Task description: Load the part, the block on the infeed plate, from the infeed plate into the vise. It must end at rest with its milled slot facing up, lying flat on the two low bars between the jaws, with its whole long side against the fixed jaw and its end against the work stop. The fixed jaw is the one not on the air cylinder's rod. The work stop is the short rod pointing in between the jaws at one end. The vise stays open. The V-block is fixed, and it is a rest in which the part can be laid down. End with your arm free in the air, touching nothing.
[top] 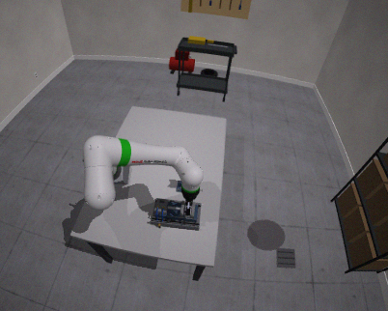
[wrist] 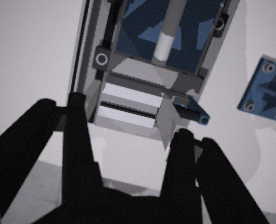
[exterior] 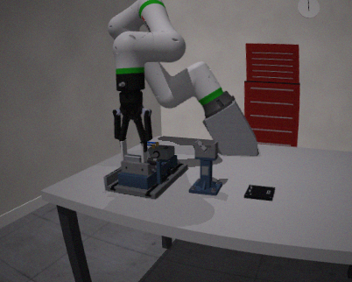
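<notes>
The part (wrist: 131, 96) (exterior: 131, 158), a light grey block with a dark slot on its top face, lies between the jaws of the vise (exterior: 139, 179) (top: 173, 216). Its right end is close to the blue work stop (wrist: 193, 108). The cylinder's rod (wrist: 165, 42) points at the jaw on its far side. My gripper (wrist: 129, 100) (exterior: 133, 146) (top: 187, 209) hangs straight over the part. It is open, with a finger on either side of the block and a small gap to each end. Nothing is gripped between the fingers.
The blue V-block stand (exterior: 206, 175) (wrist: 263, 92) is on the table to the right of the vise. The black infeed plate (exterior: 259, 192) lies bare further right. A red tool cabinet (exterior: 271, 94) stands behind the table.
</notes>
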You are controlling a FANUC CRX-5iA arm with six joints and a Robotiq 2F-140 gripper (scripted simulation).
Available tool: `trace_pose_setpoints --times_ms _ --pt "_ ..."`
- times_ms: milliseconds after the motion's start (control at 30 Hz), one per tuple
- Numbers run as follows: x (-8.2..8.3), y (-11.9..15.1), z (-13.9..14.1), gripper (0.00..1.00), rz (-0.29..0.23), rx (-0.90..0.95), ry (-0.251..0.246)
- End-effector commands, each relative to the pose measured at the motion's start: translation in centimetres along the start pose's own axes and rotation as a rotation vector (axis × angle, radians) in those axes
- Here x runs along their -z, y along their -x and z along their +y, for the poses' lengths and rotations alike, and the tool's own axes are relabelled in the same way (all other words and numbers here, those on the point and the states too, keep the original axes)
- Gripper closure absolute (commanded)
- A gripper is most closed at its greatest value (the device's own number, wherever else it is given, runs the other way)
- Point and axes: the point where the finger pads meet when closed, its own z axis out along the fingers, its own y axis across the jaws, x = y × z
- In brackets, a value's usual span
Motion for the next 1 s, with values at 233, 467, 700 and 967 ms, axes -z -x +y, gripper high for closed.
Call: trace_pose_setpoints --times_ms 233,467,700,967 --pt "0.6 0.0 0.0 0.53 0.000 0.000 0.000" --pt "2.2 0.0 0.0 0.53 0.000 0.000 0.000" --pt "3.7 0.0 0.0 0.53 0.000 0.000 0.000" --pt "6.2 0.0 0.0 0.53 0.000 0.000 0.000"
